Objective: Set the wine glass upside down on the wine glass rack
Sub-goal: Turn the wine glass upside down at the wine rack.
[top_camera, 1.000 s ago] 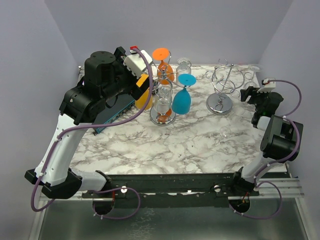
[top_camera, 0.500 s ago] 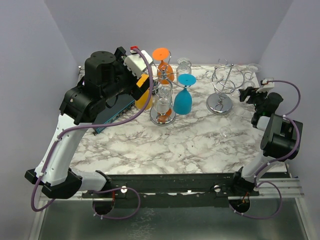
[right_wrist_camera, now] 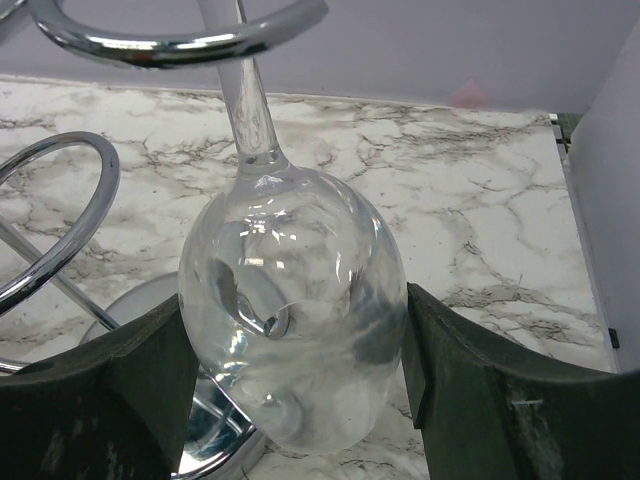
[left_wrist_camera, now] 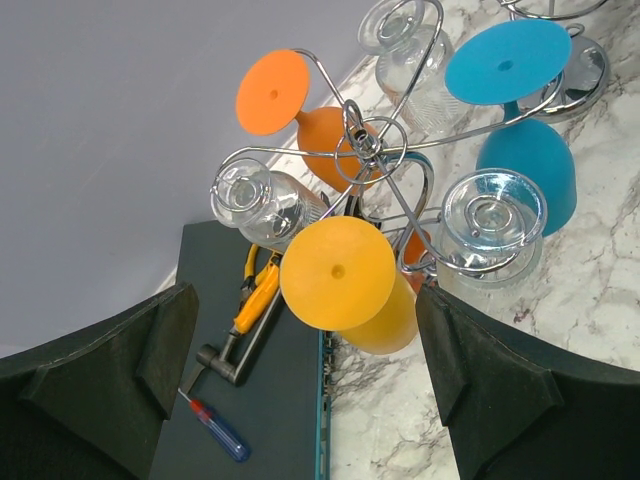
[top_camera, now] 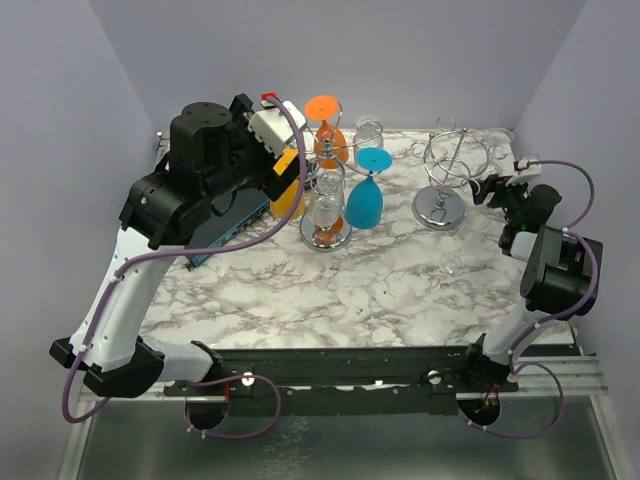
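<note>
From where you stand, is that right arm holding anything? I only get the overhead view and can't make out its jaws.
Observer: A clear wine glass, bowl down, fills the gap between its jaws.
Operator: Is it on the rack yet?
Observer: Its stem rises past a chrome rack arm; the foot is out of frame, so I cannot tell.
Operator: And the left arm?
Observer: Jaws wide open, holding nothing; a blue-handled screwdriver lies on the dark tray below.

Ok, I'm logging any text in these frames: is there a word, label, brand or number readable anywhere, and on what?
None: no text can be read in any view.
The clear wine glass, the right-hand rack, the full rack and the dark tool case show no lettering.
</note>
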`<state>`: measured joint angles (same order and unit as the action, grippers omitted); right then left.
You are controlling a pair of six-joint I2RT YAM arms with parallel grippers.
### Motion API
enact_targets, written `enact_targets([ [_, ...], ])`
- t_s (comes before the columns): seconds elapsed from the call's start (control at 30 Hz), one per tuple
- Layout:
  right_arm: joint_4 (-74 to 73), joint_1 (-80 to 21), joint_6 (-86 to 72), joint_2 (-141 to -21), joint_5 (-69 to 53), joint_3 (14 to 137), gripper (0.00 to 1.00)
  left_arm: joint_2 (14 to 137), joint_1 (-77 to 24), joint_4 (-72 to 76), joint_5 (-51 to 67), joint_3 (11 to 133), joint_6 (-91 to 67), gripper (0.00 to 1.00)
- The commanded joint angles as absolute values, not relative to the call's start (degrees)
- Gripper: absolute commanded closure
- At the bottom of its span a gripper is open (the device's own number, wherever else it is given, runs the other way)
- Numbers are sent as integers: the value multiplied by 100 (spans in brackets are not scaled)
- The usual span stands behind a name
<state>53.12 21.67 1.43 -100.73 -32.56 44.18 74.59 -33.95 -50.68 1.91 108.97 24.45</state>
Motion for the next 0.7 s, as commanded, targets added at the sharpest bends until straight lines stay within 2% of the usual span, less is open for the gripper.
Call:
enact_targets([
  [0.0, 5588, 2111, 228, -10196, -3510, 4391, 68, 7488, -3379, -5098, 321, 10879, 2419, 1],
  [0.13, 5508, 2101, 225, -10210, -3462, 4340, 57, 7526, -3375, -5093, 343, 10931, 2424, 1],
  [0.4, 5028, 2102, 332, -10144, -3272, 4440, 49, 7589, -3375, -5098, 391, 11008, 2423, 1],
  [0.67, 4805, 2101, 403, -10090, -3270, 4465, 36, 7620, -3381, -5098, 431, 11079, 2388, 1],
])
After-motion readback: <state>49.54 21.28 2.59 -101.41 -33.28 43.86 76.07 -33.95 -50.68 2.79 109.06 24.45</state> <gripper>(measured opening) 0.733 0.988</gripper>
